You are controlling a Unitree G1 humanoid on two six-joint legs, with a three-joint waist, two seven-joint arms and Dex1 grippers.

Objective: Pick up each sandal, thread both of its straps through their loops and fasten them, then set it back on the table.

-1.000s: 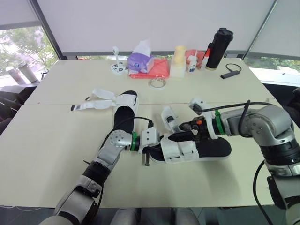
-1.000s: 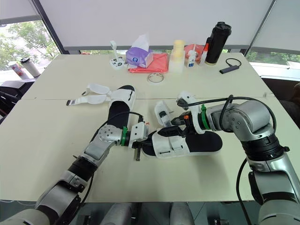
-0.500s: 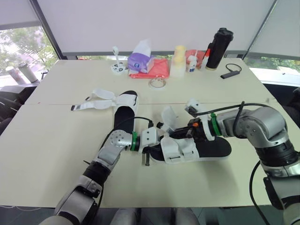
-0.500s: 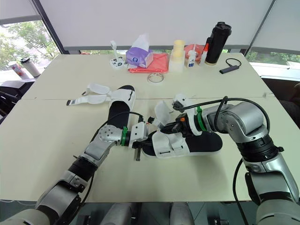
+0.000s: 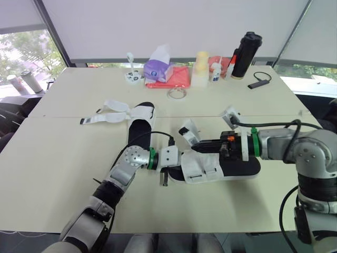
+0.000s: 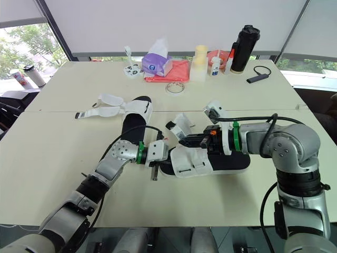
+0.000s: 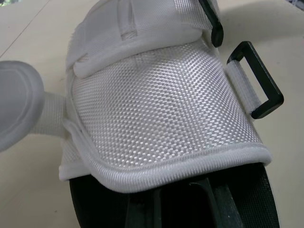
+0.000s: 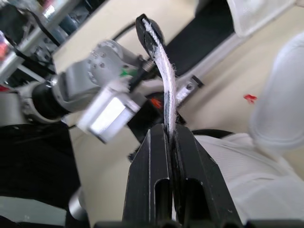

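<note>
The left gripper [image 5: 174,161] rests shut at the toe of the near sandal [image 5: 234,167], which lies on the table [image 5: 58,158]. The right gripper [image 8: 170,132] is squeezed tight on the loose strap [image 8: 164,80]. It should point the strap's tip at the black loop [image 7: 257,80] and push slowly, so the shoe does not slide.

Silver arms [image 5: 287,146]; green wrist rings [image 5: 251,144]; blk cables [image 5: 268,125]; blk fingers [image 8: 153,180]
</note>
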